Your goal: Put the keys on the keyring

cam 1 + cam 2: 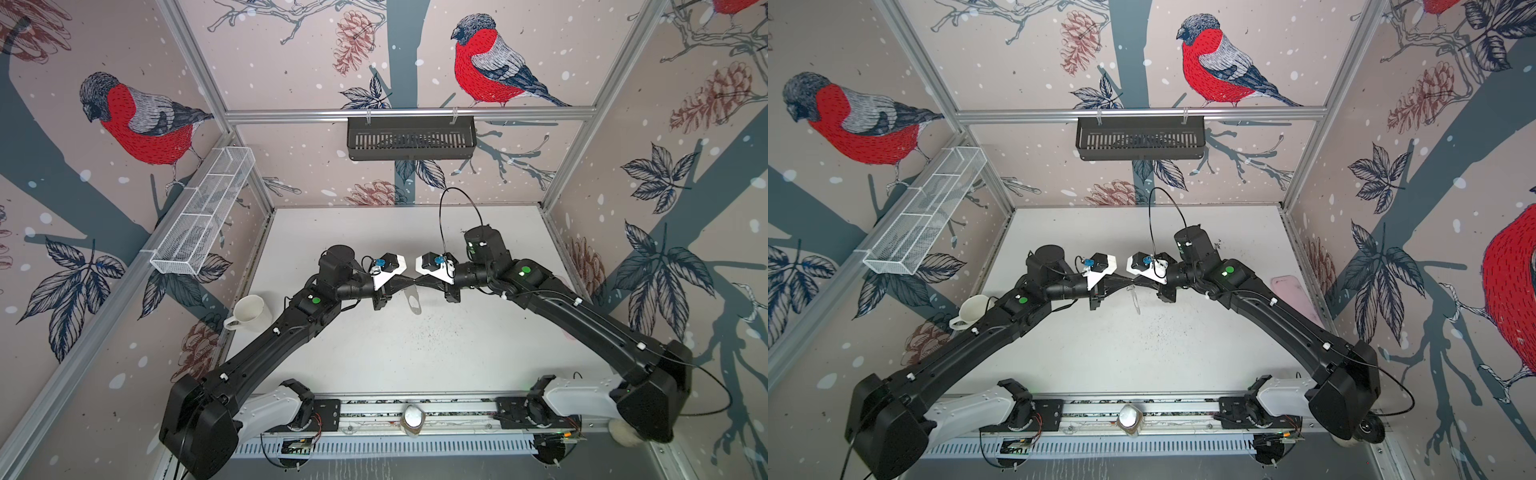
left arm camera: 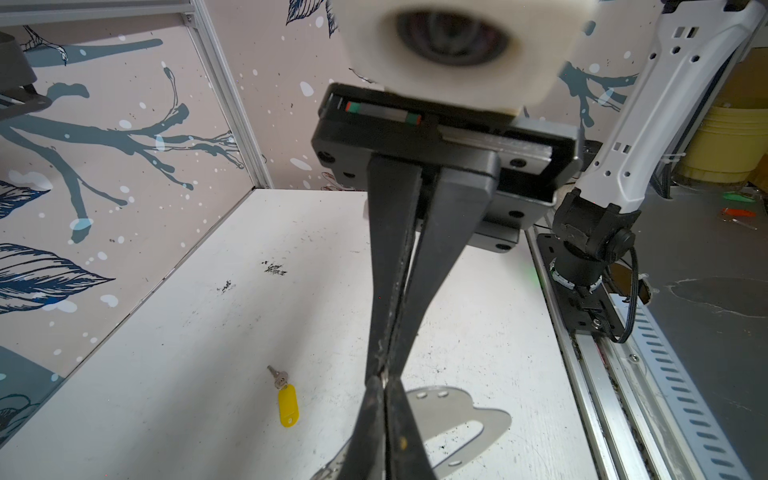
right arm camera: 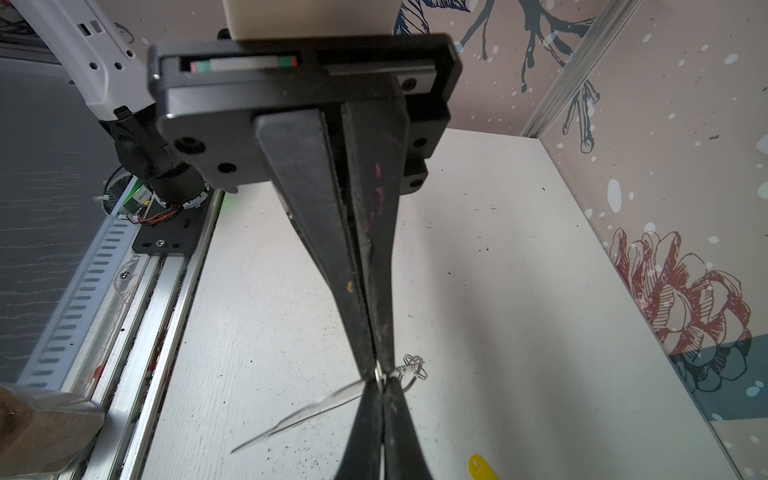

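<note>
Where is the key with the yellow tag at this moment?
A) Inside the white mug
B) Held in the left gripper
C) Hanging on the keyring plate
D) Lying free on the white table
D: in the left wrist view the key with the yellow tag lies alone on the table, apart from both grippers and the keyring plate.

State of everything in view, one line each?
keys: flat on the table, untouched, not on any ring.
keyring: off the table, hanging from the hands' tips.
left hand: shut on keyring.
right hand: shut on keyring.
mug: upright.
</note>
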Available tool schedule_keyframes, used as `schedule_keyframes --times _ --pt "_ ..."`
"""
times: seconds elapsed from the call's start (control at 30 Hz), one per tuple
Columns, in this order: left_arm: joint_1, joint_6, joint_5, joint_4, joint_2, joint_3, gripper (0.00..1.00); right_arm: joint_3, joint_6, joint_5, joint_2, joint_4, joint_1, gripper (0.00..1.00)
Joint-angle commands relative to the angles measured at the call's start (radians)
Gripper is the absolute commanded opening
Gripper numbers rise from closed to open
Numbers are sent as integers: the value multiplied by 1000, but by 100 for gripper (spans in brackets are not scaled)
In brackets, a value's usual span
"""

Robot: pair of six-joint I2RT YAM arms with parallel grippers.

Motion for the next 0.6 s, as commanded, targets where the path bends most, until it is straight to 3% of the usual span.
schedule_keyframes --times 0.0,0.1,0.27,0.57 --pt "-1 -54 -16 99 -4 -35 0 -10 24 -66 -12 96 -2 0" --pt "-1 -116 -39 232 -24 -93 0 -29 48 -61 -21 131 -11 1" --pt "0 -204 -94 414 -56 -173 0 -90 114 -13 -74 226 -44 31" --pt "0 -251 -128 519 -52 -208 0 -290 314 208 -197 547 -97 43"
